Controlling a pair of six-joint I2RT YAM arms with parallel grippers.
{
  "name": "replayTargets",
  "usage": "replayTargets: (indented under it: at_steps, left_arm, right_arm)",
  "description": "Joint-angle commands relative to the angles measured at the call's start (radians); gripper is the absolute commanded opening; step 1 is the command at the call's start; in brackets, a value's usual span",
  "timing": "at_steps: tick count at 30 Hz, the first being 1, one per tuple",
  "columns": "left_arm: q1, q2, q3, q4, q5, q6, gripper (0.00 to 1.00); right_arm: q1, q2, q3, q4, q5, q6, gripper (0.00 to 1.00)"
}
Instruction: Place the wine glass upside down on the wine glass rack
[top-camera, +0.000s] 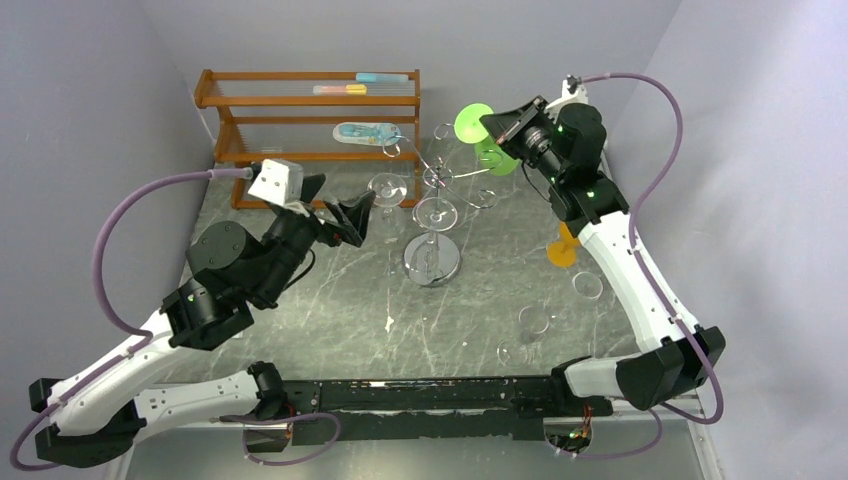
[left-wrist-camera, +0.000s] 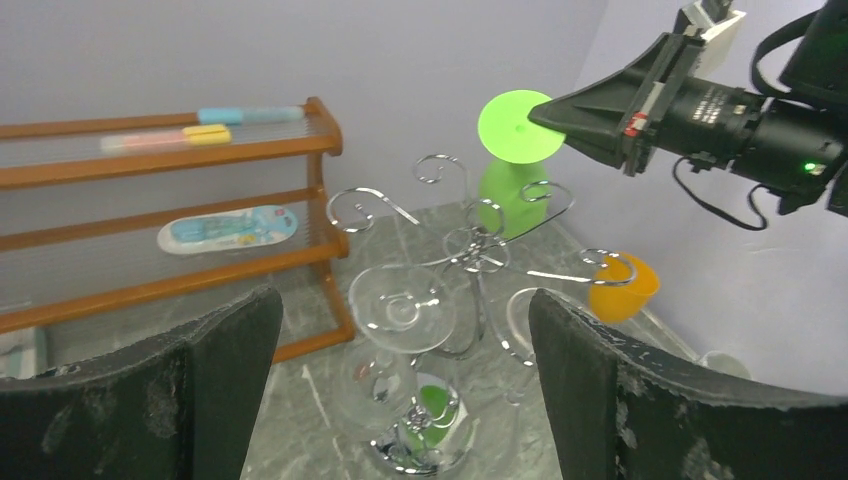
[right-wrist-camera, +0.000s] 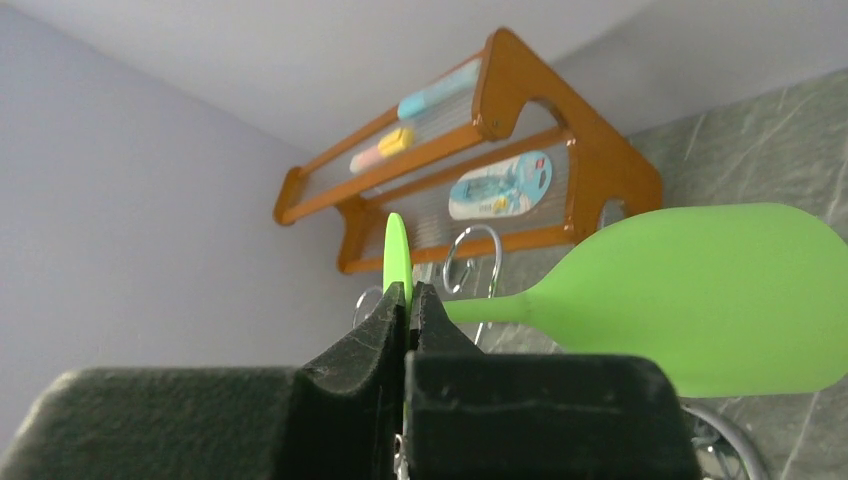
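Nothing could be read in any view; the blue-and-white packet on the wooden shelf carried printing too blurred to make out; a small red-and-white sticker on the body of the right claw showed marks too small to read.

wine glass rack polished chrome wire with mirror-bright base, green wine glass opaque matt plastic look, orange glass at 3 o'clock of the rack likewise opaque, wooden shelf glossy orange-brown varnish, table smooth grey marbled finish, left gripper fingers matt black, scuffed
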Motion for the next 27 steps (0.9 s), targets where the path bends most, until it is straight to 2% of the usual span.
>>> replayTargets:
  at_steps: [1,6,12,27]
  left_arm:
    - [-0.003,-0.022,-0.052,0.021,-0.107,0.034,0.97]
    - [-0.003,-0.027,-0.08,0.054,-0.112,0.07,0.97]
    - [-0.003,-0.031,-0.106,0.084,-0.143,0.07,0.97]
    - [-0.003,-0.026,-0.127,0.094,-0.121,0.065,0.97]
  right_arm:
    - [-0.012,0.002,-0.031,0.043,-0.147,0.038,0.0]
    - [-0.018,0.011,-0.049,0.012,-0.221,0.081,0.0]
    - [-0.024,-0.036,-0.083,-0.022,-0.188,0.097,0.0]
    - [-0.054,-0.027,0.004,-0.213,-0.201,0.112,0.0]
